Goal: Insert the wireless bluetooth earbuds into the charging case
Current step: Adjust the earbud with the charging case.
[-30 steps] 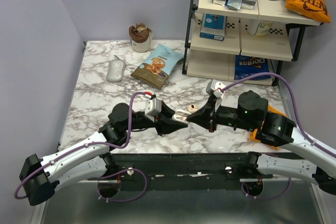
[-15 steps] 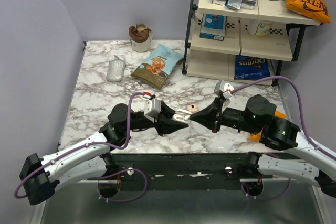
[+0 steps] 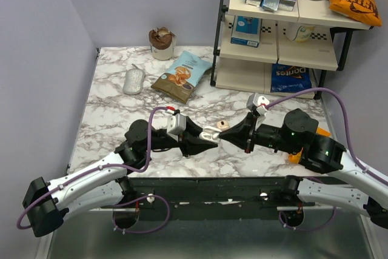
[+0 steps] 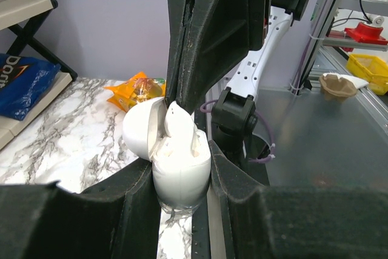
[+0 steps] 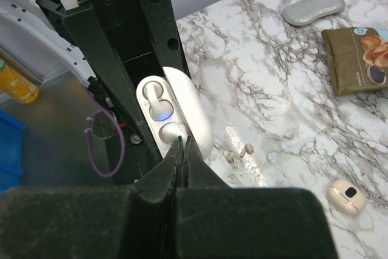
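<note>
We clamp the charging case (image 4: 180, 183) lid-open in the left tool (image 4: 180, 168) so it faces the right tool (image 5: 182, 144); that one's closed, tips nudging second earbud (image 5: 171, 130) in, first earbud (image 5: 151, 92) seated beyond

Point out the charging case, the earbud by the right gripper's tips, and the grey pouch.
charging case (image 4: 180, 180): left wrist view, lower shell front.
earbud (image 4: 179, 128): left wrist view, rounded body.
grey pouch (image 5: 312, 10): right wrist view, its middle.

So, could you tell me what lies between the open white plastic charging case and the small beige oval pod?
Two tiny whitish pieces on the marble table, in the right wrist view.
</note>
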